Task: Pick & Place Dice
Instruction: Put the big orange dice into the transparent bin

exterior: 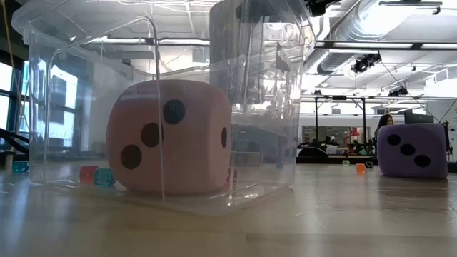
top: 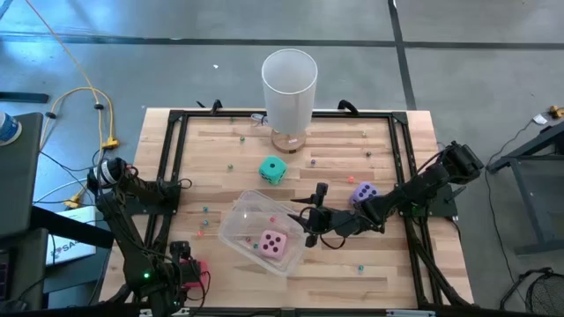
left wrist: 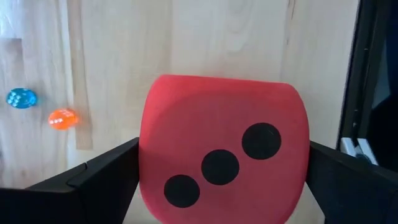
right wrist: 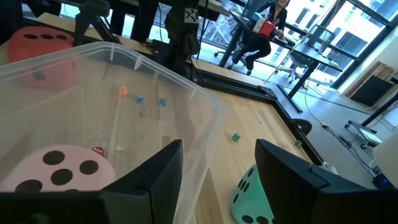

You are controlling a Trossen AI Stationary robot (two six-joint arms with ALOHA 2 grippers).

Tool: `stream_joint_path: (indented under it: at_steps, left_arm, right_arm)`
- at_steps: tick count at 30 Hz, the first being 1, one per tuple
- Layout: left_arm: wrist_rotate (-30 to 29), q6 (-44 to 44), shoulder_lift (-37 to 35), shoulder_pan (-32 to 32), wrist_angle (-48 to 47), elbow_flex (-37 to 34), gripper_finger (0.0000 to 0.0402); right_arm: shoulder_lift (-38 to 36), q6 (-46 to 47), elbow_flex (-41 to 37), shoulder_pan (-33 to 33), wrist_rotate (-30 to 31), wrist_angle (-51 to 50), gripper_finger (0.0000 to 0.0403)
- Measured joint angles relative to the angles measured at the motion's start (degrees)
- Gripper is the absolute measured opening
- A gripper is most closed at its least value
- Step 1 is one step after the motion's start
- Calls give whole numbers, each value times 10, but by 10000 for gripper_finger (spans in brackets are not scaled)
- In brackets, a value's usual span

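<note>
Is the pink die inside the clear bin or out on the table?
Inside. The pink die sits within the clear bin walls from above, and the low view shows it behind the bin's transparent wall.

Both arms are dark, near-black, built from chunky jointed segments. The right arm (top: 414, 195) has a blocky boxed shoulder and a slim forearm, ending in two flat, black, wedge-shaped fingers (right wrist: 155, 180) with matte faces. The left arm (top: 132, 220) carries a pale round cap at its shoulder joint, thin black cables along its links, a small green light near the wrist, and similar flat black fingers (left wrist: 93, 180).
</note>
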Motion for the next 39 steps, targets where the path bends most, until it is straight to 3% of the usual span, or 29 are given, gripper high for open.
stream_joint_path:
  at_steps: [13, 22, 29, 35, 39]
  left_arm:
    - [-77, 35, -13, -4, 15, 0, 399]
    - [-126, 119, -116, -13, 87, 0, 399]
    - [-248, 315, -212, -8, 135, 0, 399]
    - [-421, 458, -276, 36, 225, 1, 399]
    - [-410, 536, -283, 101, 281, 2, 399]
  right_arm:
    - [0, 0, 0, 0, -5, 0, 192]
    - [0, 34, 0, 0, -56, -3, 192]
    - [0, 50, 0, 0, -145, 14, 192]
    - [0, 19, 0, 0, -309, 172, 192]
    - [0, -21, 0, 1, -368, 245, 192]
